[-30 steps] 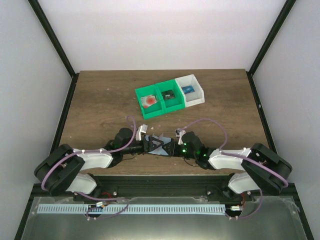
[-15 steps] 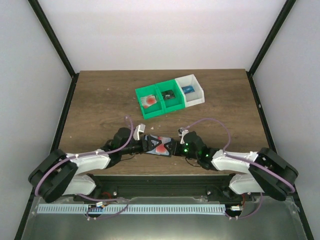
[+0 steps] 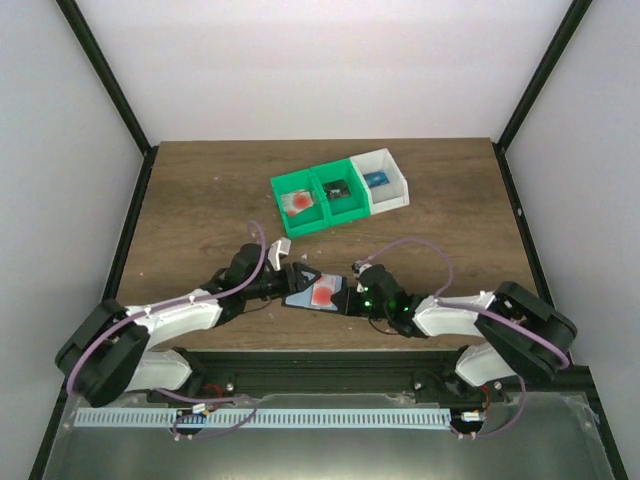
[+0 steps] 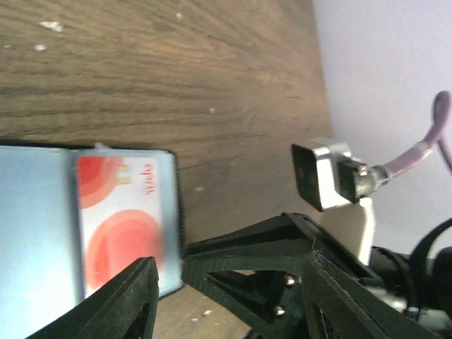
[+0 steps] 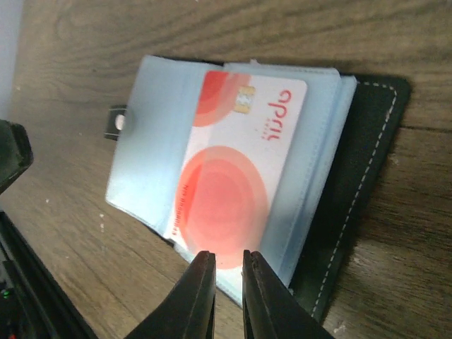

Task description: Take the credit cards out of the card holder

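The narrow right tool (image 5: 229,265) must drag the red-and-white plastic card (image 5: 233,176) just ahead from the black-rimmed blue-grey card holder (image 5: 152,141); the left tool (image 4: 227,265) stands wide.

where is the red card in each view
top external: red card just below centre, on the open card holder.
left wrist: lower left, partly behind a finger.
right wrist: centre, lying diagonally.
shared landmark: the blue-grey card holder panels around it.
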You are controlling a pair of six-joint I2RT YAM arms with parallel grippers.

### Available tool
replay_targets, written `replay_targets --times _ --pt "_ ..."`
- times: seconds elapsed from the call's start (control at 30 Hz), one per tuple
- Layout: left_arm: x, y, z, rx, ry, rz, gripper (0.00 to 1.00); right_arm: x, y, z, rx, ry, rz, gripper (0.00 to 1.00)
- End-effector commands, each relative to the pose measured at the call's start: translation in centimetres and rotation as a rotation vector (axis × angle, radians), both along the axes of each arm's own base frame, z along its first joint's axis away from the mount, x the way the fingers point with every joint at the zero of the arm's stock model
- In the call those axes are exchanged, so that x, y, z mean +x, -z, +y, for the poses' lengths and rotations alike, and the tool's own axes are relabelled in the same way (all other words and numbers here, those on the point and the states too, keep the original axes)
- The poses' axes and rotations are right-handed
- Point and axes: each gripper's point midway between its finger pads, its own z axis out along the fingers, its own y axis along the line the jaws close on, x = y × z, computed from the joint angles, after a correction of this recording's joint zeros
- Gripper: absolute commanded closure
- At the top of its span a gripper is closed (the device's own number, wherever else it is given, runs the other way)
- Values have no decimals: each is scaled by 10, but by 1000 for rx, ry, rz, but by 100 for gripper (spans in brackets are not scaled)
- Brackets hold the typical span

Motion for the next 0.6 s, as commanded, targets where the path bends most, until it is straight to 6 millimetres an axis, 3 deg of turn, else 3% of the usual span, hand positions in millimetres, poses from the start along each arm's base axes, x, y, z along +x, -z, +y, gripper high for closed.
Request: replay_targets --times 0.0,0.2,0.57 --pt "3 25 10 20 -21 67 46 9 -4 11 10 -17 -20 88" --pt "4 55 13 54 15 121 62 6 15 8 -40 -19 15 92" --pt "6 78 12 108 41 115 63 5 26 3 -65 -8 36 95"
